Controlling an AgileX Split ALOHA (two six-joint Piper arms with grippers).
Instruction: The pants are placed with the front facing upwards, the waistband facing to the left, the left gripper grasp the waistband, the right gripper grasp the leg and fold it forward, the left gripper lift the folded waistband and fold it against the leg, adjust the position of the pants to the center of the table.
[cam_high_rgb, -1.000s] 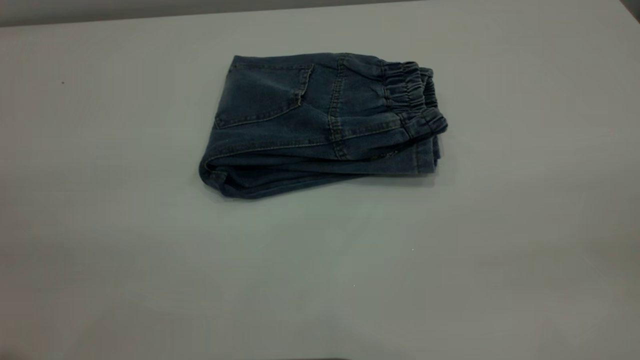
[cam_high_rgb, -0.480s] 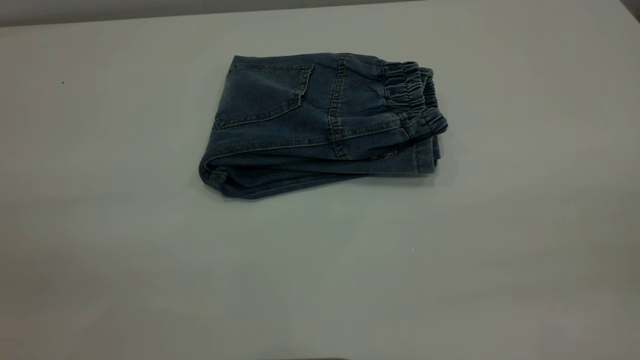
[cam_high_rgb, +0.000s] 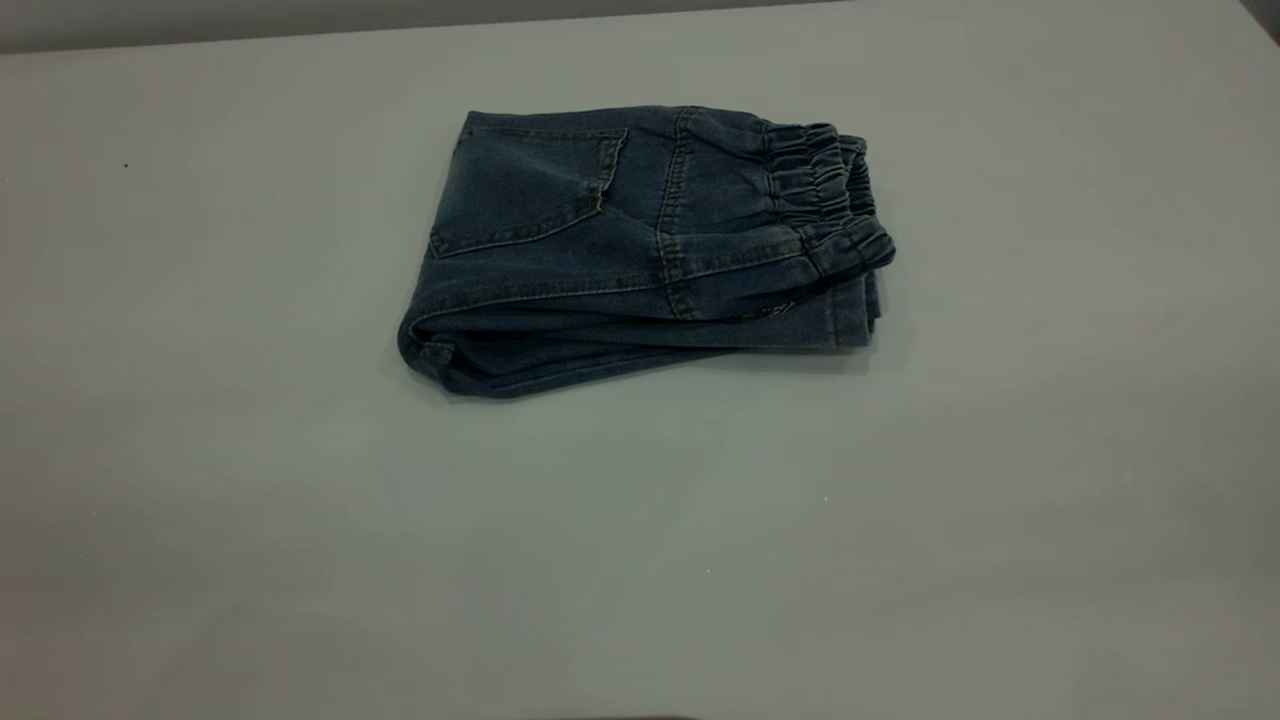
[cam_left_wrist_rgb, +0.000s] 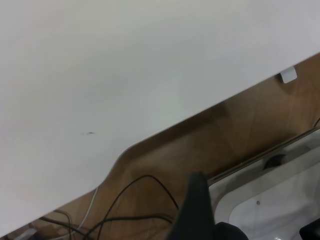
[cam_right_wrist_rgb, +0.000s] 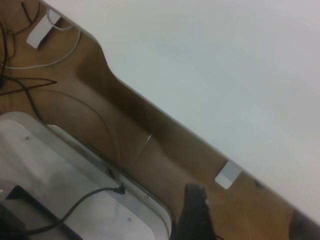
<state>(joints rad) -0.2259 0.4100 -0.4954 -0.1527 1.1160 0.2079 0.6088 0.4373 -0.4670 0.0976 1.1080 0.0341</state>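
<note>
The pants (cam_high_rgb: 620, 260) lie folded in a compact bundle on the table (cam_high_rgb: 640, 560), a little behind its middle. A back patch pocket (cam_high_rgb: 525, 190) faces up. The gathered waistband (cam_high_rgb: 825, 195) sits at the bundle's right end, over the leg hem (cam_high_rgb: 850, 320). Neither arm appears in the exterior view. In the left wrist view, the left gripper (cam_left_wrist_rgb: 250, 202) hangs open beyond the table edge, over the floor and a white base. The right gripper (cam_right_wrist_rgb: 247, 202) is likewise open off the table edge, with nothing between its fingers.
The wrist views show the table's edge (cam_left_wrist_rgb: 165, 130), a brown wooden floor (cam_right_wrist_rgb: 165, 155) with black cables (cam_left_wrist_rgb: 135, 200), and white base plates (cam_right_wrist_rgb: 60, 170). Bare tabletop surrounds the pants on all sides.
</note>
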